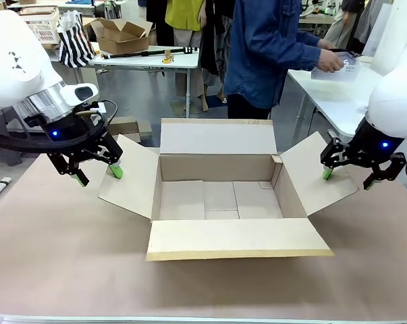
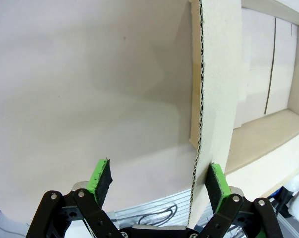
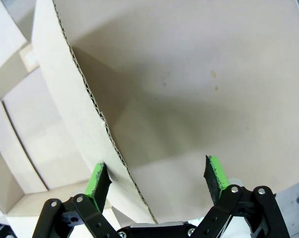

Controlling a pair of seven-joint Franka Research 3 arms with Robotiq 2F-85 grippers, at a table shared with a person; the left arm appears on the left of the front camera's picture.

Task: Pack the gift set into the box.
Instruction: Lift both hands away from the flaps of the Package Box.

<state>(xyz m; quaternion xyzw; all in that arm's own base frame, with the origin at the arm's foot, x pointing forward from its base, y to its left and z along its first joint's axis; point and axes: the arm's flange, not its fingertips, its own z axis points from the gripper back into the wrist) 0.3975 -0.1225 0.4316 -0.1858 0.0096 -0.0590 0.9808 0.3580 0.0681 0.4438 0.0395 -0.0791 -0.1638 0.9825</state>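
Observation:
The box [image 1: 216, 156] stands open in the middle of the table, all four flaps spread and nothing inside. My left gripper [image 1: 97, 175] is open at the tip of the box's left flap [image 2: 221, 74]. In the left wrist view the flap's corrugated edge runs between the fingers, close to one green pad [image 2: 214, 186]. My right gripper [image 1: 349, 177] is open at the right flap [image 3: 60, 84], whose edge also passes between its fingers. A person in a blue shirt at the far right holds the white basket of the gift set [image 1: 338, 69] over a side table.
Brown paper covers the table [image 1: 55, 256]. A white side table [image 1: 324, 94] stands at the far right. Behind, another table carries a smaller carton [image 1: 122, 34], a striped bag [image 1: 75, 40] and a white lattice crate [image 1: 44, 23].

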